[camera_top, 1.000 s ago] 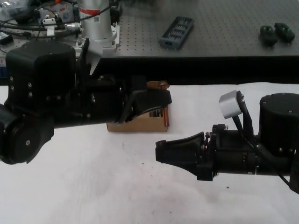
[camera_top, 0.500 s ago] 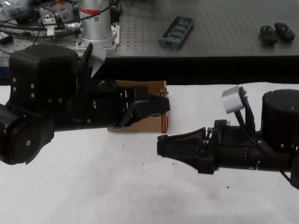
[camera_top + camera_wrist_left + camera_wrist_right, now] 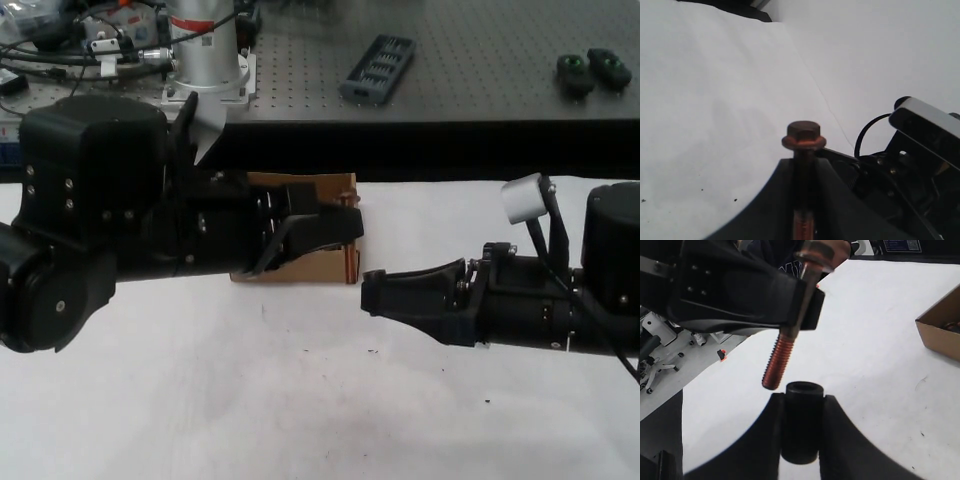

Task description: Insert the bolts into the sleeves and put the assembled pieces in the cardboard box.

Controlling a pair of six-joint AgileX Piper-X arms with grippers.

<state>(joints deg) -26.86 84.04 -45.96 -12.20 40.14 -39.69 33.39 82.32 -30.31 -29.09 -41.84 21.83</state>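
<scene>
Bolt [image 3: 780, 358] in L jaws, tip beside sleeve [image 3: 801, 426] in R jaws

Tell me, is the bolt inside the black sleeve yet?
Out, not in yet. In the right wrist view the threaded tip of the bolt sits just outside the open mouth of the sleeve, a little to one side.

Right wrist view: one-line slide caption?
Black cylindrical sleeve in the right fingers sits just short of the threaded tip of the copper-coloured bolt held by the left fingers, not yet inserted.
</scene>
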